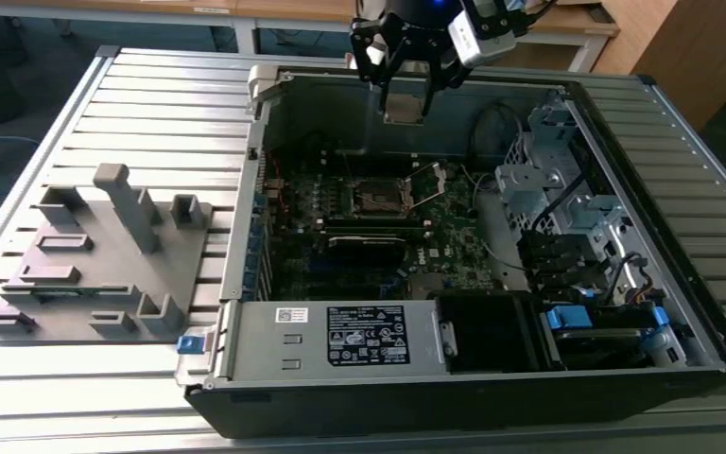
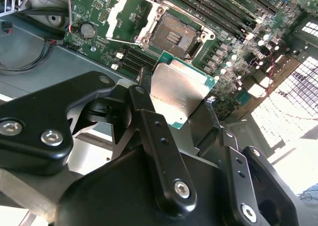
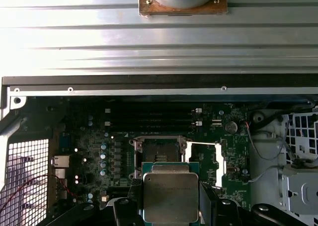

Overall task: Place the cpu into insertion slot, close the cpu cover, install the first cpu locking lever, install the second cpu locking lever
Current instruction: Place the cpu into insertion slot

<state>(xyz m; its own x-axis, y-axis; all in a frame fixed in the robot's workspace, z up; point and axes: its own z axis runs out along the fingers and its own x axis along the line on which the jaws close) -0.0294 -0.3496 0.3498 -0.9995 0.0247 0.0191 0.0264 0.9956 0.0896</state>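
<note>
Right now my gripper [image 2: 179, 104] has its fingers closed on two opposite edges of the cpu [image 2: 179, 89], so the chip hangs in the air, clear of everything below it. From the exterior view I see it held high over the open computer case [image 1: 717, 322], which lies on its side on the slatted table [image 1: 148, 113]. Inside the case sit the green motherboard [image 1: 337, 255] and, at the near end, a grey power supply box [image 1: 337, 336]. On the board the insertion slot [image 2: 174, 35] is bare, its dark centre showing, and the cpu cover [image 2: 117, 12] is swung open to one side of it. The chip is square, so I can name no long axis; its dull metal face is turned towards the wrist cameras, and in the first wrist view its edges run parallel to the slot's rim. A grey moulded tray [image 1: 98, 255] rests on the table at the exterior view's left.
</note>
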